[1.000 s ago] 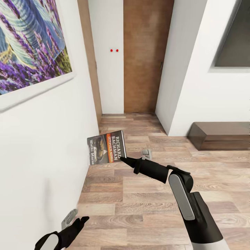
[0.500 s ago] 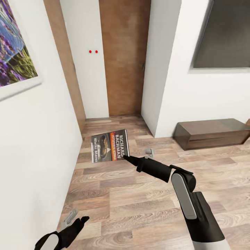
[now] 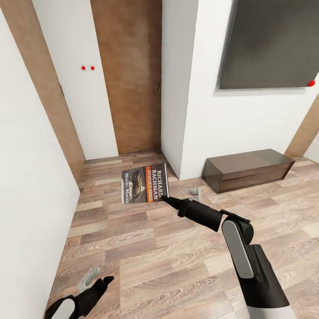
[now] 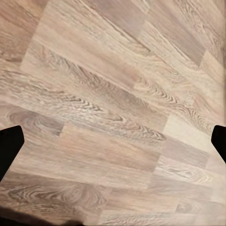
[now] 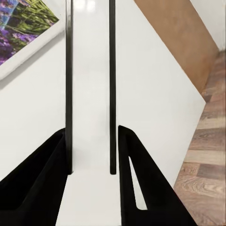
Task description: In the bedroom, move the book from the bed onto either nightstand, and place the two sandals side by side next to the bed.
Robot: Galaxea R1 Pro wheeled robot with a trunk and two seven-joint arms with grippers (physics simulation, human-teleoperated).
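My right gripper (image 3: 165, 198) is shut on the lower corner of the book (image 3: 145, 184), a thick hardback with a dark cover, orange band and white lettering. It is held flat above the wood-plank floor, cover up. In the right wrist view the book (image 5: 89, 94) stands edge-on between the two black fingers (image 5: 42, 188). My left gripper (image 3: 104, 281) hangs low near the left wall. It is open with nothing between its fingers and faces bare floor (image 4: 113, 117). The bed, nightstand and sandals are out of view.
A white wall (image 3: 26, 199) runs close along my left. Ahead are a brown wooden door (image 3: 128, 88) and a protruding white wall corner (image 3: 186, 110). A low dark brown cabinet (image 3: 248, 170) sits under a dark wall panel (image 3: 270, 44) at the right.
The whole view has swung to the right: the purple painting has left the head view and the cabinet and dark panel have come further in. The book stays in my right gripper.
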